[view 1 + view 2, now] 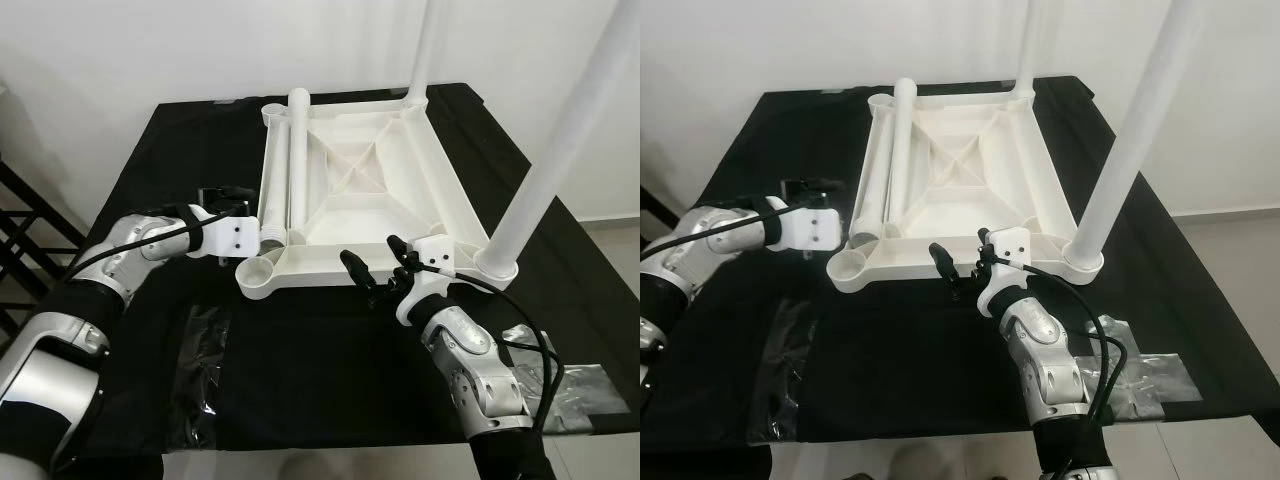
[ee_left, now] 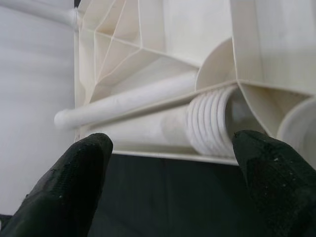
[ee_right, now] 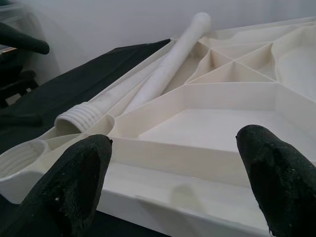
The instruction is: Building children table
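Nearest to us, clear plastic wrapping (image 1: 205,375) lies flat on the black-draped worktop (image 1: 330,380) to the right of our left forearm, and a second crumpled sheet (image 1: 585,395) lies beside our right arm at the worktop's near right edge. Between the two sheets the cloth is bare.

Our right gripper (image 1: 372,268) sits just short of the near rim of the upturned white tabletop (image 1: 360,190). Its fingers (image 3: 74,182) are spread wide, holding nothing, and the rim runs across the gap between them in the right wrist view. We cannot tell whether the tips touch the plastic.

Our left gripper (image 1: 226,199) is at the tabletop's left edge, also spread wide and holding nothing. Directly ahead of its fingers (image 2: 69,182) is the threaded end of a loose leg (image 1: 272,190) that lies along the left side of the tabletop. In the left wrist view the fingertips overlap that edge. A second loose leg (image 1: 298,165) lies just beyond the first, inside the ribbed underside, its rounded end pointing to the far rim.

Near our left fingers, the near left corner socket (image 1: 255,272) stands open. To the right of our right fingers, an upright leg (image 1: 560,140) stands in the near right corner. Another upright leg (image 1: 425,50) rises from the far right corner, close to the white wall (image 1: 120,50).
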You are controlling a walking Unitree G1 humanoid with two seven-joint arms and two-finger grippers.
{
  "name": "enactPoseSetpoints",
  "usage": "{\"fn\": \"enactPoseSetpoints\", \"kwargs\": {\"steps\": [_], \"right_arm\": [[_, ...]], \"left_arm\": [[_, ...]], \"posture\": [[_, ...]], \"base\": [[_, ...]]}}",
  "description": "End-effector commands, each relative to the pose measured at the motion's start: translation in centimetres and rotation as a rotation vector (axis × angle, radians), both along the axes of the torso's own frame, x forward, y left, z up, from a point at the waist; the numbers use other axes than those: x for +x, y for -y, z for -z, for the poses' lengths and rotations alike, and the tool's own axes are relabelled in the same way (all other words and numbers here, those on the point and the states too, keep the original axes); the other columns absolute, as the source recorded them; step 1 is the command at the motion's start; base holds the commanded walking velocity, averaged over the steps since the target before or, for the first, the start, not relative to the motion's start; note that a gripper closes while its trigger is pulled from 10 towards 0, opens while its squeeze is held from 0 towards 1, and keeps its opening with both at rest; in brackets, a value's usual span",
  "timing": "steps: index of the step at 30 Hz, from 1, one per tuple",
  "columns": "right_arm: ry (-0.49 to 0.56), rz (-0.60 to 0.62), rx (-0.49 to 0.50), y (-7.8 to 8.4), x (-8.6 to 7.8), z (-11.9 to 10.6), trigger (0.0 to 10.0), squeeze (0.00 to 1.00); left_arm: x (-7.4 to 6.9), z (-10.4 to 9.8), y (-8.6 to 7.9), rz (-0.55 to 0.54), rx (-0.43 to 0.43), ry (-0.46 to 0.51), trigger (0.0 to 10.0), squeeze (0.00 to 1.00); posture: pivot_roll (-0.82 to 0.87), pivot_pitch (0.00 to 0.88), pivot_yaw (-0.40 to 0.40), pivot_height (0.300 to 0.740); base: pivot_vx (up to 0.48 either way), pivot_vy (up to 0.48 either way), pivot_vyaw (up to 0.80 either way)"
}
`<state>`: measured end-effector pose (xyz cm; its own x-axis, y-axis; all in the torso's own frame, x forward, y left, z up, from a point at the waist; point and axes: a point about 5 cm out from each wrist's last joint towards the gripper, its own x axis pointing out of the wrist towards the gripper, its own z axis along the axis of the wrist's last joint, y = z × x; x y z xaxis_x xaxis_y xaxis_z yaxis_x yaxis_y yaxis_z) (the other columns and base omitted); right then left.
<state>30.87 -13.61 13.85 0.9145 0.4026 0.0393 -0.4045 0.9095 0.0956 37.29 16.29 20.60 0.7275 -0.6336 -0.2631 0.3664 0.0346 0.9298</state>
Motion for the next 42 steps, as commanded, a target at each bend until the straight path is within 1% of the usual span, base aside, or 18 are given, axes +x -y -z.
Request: {"fn": "enactPoseSetpoints", "kwargs": {"steps": [1, 3, 7, 12, 23, 25, 30, 32, 34, 37, 42], "right_arm": [[-0.007, -0.001, 0.018, -0.1, -0.3, 0.0, 10.0, 0.0], [-0.009, 0.001, 0.017, -0.1, -0.2, 0.0, 10.0, 0.0], [-0.01, 0.002, 0.015, 0.0, -0.2, 0.0, 10.0, 0.0], [-0.011, 0.002, 0.016, 0.0, -0.2, 0.0, 10.0, 0.0], [-0.014, 0.002, 0.015, 0.0, -0.2, 0.0, 10.0, 0.0], [-0.014, 0.003, 0.015, 0.0, -0.3, -0.1, 10.0, 0.0], [-0.014, 0.003, 0.015, 0.0, -0.4, -0.2, 10.0, 0.0], [-0.014, 0.004, 0.015, 0.0, -0.4, -0.2, 10.0, 0.0], [-0.014, 0.004, 0.016, 0.0, -0.4, -0.2, 10.0, 0.0], [-0.016, 0.007, 0.02, 0.0, -0.5, -0.2, 10.0, 0.0], [-0.018, 0.008, 0.021, 0.0, -0.5, -0.2, 10.0, 0.0]], "left_arm": [[0.0, 0.2, 0.0, 0.01, 0.022, 0.001, 10.0, 0.0], [-0.1, 0.5, 0.7, 0.038, 0.007, -0.011, 10.0, 0.0], [-0.2, 0.6, 1.1, 0.068, 0.001, -0.021, 10.0, 0.0], [-0.2, 0.7, 1.2, 0.074, 0.002, -0.024, 10.0, 0.0], [-0.2, 0.8, 1.6, 0.091, 0.032, -0.026, 10.0, 0.0], [0.0, 0.7, 1.8, 0.095, 0.043, -0.017, 10.0, 0.0], [0.5, 0.4, 2.1, 0.067, 0.072, 0.022, 10.0, 0.0], [0.8, 0.4, 1.8, 0.031, 0.11, 0.04, 10.0, 0.0], [1.0, 0.5, 1.7, 0.018, 0.127, 0.046, 10.0, 0.0], [1.3, 0.4, 1.4, -0.019, 0.166, 0.087, 10.0, 0.0], [1.5, 0.1, 1.2, -0.036, 0.175, 0.116, 10.0, 0.0]], "posture": [[-0.02, 0.133, 0.046, 0.74], [-0.02, 0.133, 0.047, 0.74], [-0.02, 0.133, 0.047, 0.74], [-0.02, 0.134, 0.046, 0.74], [-0.02, 0.145, 0.045, 0.74], [-0.02, 0.154, 0.046, 0.74], [-0.02, 0.158, 0.047, 0.74], [-0.03, 0.162, 0.051, 0.74], [-0.03, 0.162, 0.051, 0.74], [-0.03, 0.165, 0.053, 0.74], [-0.03, 0.165, 0.054, 0.74]], "base": [[0.0, 0.0, 0.0], [0.0, 0.0, 0.0], [0.0, 0.0, 0.0], [0.0, 0.0, 0.0], [0.0, 0.0, 0.0], [0.0, 0.0, 0.0], [0.0, 0.0, 0.0], [0.0, 0.0, 0.0], [0.0, 0.0, 0.0], [0.0, 0.0, 0.0], [0.0, 0.0, 0.0]]}}
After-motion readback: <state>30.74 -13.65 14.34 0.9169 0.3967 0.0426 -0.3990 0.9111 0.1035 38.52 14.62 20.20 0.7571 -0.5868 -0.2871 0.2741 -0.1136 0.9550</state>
